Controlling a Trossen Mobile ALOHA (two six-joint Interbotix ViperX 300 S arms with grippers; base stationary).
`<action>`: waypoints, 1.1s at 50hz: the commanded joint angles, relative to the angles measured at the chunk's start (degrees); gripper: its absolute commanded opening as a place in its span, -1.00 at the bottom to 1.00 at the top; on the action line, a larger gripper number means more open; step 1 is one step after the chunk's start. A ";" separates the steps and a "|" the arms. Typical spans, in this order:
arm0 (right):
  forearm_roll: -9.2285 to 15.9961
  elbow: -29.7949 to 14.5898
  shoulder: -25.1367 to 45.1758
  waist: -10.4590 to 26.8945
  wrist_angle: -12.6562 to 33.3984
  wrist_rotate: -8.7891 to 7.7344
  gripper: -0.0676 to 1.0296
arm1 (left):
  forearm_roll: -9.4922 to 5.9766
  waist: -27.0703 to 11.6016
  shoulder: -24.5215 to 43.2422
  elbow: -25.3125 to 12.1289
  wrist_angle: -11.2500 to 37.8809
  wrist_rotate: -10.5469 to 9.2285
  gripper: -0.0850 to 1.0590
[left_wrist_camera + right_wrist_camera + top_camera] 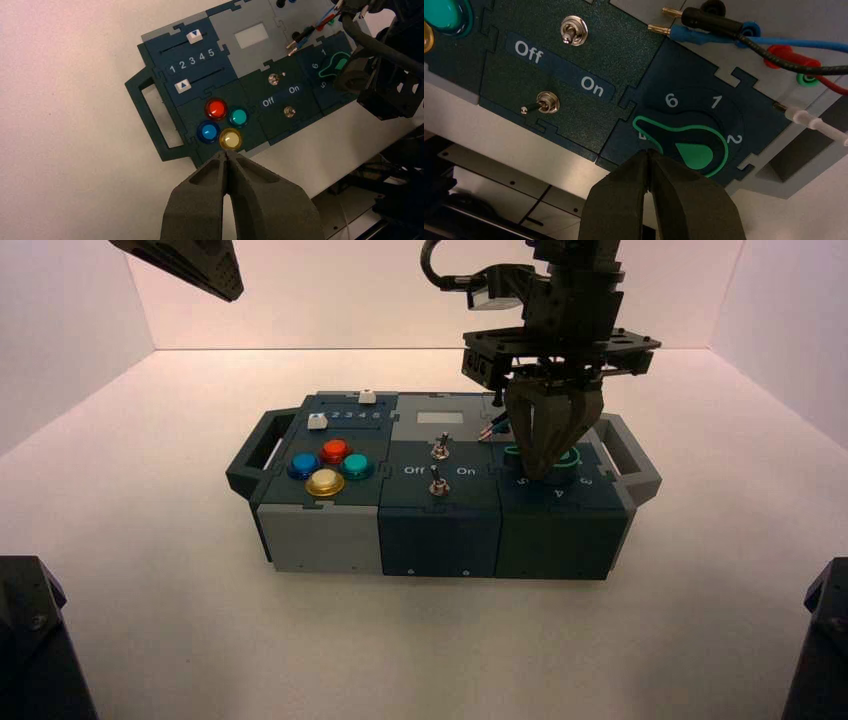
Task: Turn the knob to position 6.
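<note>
Pale walls rise behind a light worktop (420,640), where a box (440,540) of controls sits under the robot's right claw (649,152). The claw's two fingers are closed together with nothing between them, their tips down at the dark green, green-outlined knob (696,150); whether they touch it cannot be told. Beside the fingertips, the knob's pointed tip lies next to the partly covered numeral 5 (642,136), on the side toward position 6 (671,100). Just beyond the claw, loose wire plugs (711,22) lie over the box. To the claw's left stand two metal toggle switches (574,31), with "Off" and "On" printed between them. Farther left are red, blue, green and yellow push-buttons (216,108), and beyond these, two white sliders (194,36). The left claw (226,152), closed and empty, hangs well apart from the right one, off the box's button side.
</note>
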 commanded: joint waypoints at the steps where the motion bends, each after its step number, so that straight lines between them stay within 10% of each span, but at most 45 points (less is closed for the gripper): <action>1: -0.09 -1.85 -0.62 0.00 0.18 0.62 -0.92 | 0.18 -0.18 -0.26 -0.62 -0.18 0.09 -0.91; 55: -1.67 -5.98 2.11 -0.18 1.32 0.70 -0.92 | 0.53 -0.26 0.00 0.00 -0.18 0.09 -0.91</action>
